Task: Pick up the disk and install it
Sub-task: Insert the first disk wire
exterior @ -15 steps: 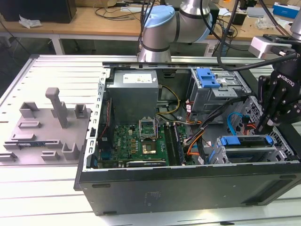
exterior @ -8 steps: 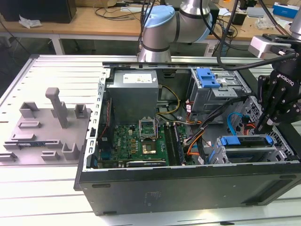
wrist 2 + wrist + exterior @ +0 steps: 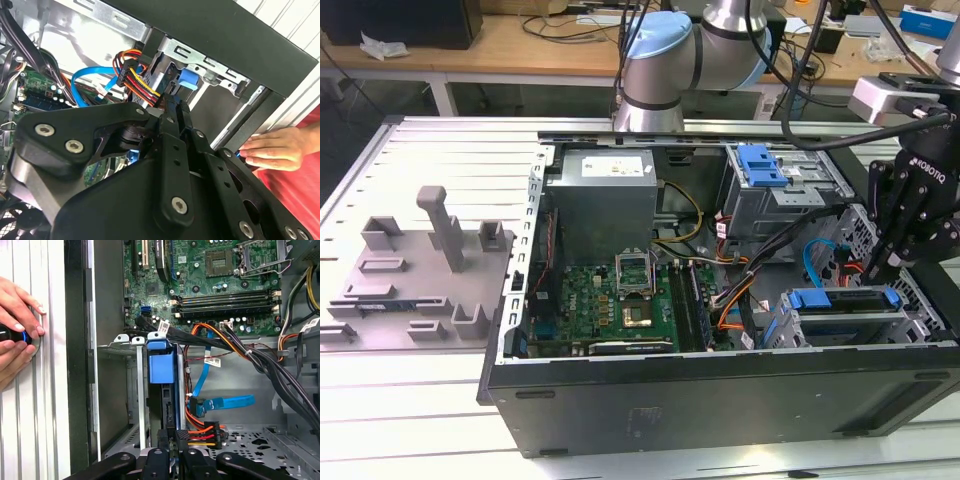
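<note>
You've got the open case (image 3: pixel 720 400) on the bench (image 3: pixel 420 440) — motherboard (image 3: pixel 620 295) in its middle, power supply (image 3: pixel 603 200) behind that. The disk (image 3: pixel 842 298) sits in the drive cage (image 3: pixel 778 332) at the exterior view's right, your gripper (image 3: pixel 877 268) just above it — fixture plate (image 3: pixel 410 285) well apart, on the exterior view's left.

The drive bay (image 3: pixel 141 390) below the gripper (image 3: pixel 878 268) is hemmed in by the case wall (image 3: pixel 77 365), power cables (image 3: pixel 202 430) and a blue cable (image 3: pixel 225 402); bare perforated floor (image 3: pixel 260 440) is left beyond them.
</note>
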You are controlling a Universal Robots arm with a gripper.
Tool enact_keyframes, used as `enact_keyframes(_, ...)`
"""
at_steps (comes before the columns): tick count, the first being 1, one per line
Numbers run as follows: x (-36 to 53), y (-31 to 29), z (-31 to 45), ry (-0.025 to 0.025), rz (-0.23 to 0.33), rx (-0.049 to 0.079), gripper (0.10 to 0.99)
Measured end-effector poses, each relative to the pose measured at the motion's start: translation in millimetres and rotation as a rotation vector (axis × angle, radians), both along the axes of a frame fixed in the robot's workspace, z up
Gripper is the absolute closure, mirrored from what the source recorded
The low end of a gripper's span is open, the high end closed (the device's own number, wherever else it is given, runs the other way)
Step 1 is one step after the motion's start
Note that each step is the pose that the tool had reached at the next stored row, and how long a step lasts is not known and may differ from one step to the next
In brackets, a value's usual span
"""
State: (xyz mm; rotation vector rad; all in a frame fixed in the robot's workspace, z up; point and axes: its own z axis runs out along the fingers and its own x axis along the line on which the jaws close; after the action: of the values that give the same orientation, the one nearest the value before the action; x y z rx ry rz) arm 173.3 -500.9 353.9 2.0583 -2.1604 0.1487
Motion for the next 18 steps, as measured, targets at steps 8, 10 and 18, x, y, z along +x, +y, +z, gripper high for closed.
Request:
enact_keyframes(8,0.0,0.0,-2.1,0.0,0.0,0.0,0.918)
enact_keyframes(10,0.0,-0.1,-2.8,0.0,0.0,0.0,0.918)
enact_keyframes(18,0.0,-0.5,-4.6,0.0,0.0,0.0,0.918)
